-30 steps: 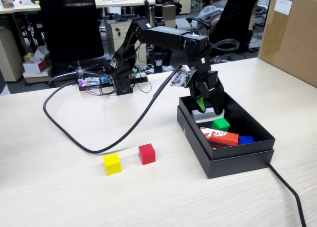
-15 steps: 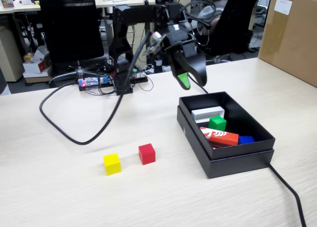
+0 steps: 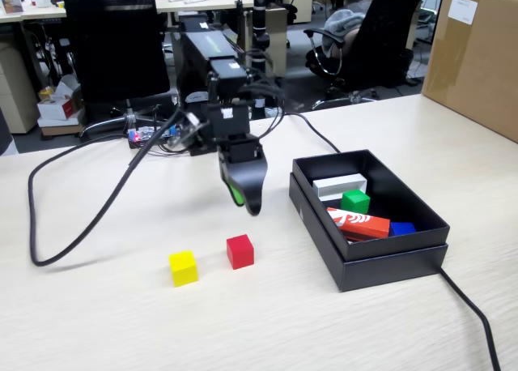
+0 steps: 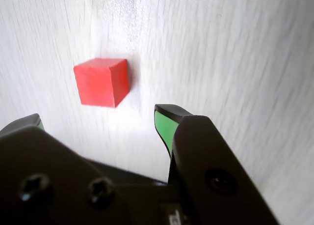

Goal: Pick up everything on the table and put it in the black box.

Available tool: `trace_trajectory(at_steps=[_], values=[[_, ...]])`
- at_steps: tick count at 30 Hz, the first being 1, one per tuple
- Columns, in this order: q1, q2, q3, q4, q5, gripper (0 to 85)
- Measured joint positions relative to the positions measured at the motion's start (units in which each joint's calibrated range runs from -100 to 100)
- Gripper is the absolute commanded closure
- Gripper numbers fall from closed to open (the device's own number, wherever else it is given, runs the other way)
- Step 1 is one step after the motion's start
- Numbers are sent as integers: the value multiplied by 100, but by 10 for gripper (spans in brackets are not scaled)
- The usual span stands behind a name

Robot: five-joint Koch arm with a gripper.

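The step in hand looks like the pick of the red cube (image 3: 239, 251), which sits on the surface (image 3: 97, 322) just below and in front of the claw (image 3: 246, 199). To do it well, the claw should come down so the cube lies squarely between the two tips rather than ahead of them; in the wrist view the red cube (image 4: 101, 81) is above the gap and roughly centred on it, so a small forward correction seems needed before closing. The cube also sits a little turned against the tips, so a slight wrist twist would help them meet flat faces. The claw (image 4: 98, 119) is spread and empty, its green-lined tips well apart. The arm reaches forward from its base and bends down, the claw pointing at the surface and hanging clear above it. The yellow cube (image 3: 183, 267) waits near the red one, to its left in the fixed view. The green cube (image 3: 355, 201) already lies in the black box (image 3: 387, 262), which stands to the right.
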Motion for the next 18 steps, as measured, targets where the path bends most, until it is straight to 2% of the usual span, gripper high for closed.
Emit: trace_trajectory(at_steps=[18], values=[[-137, 1528, 675, 132, -44, 400]])
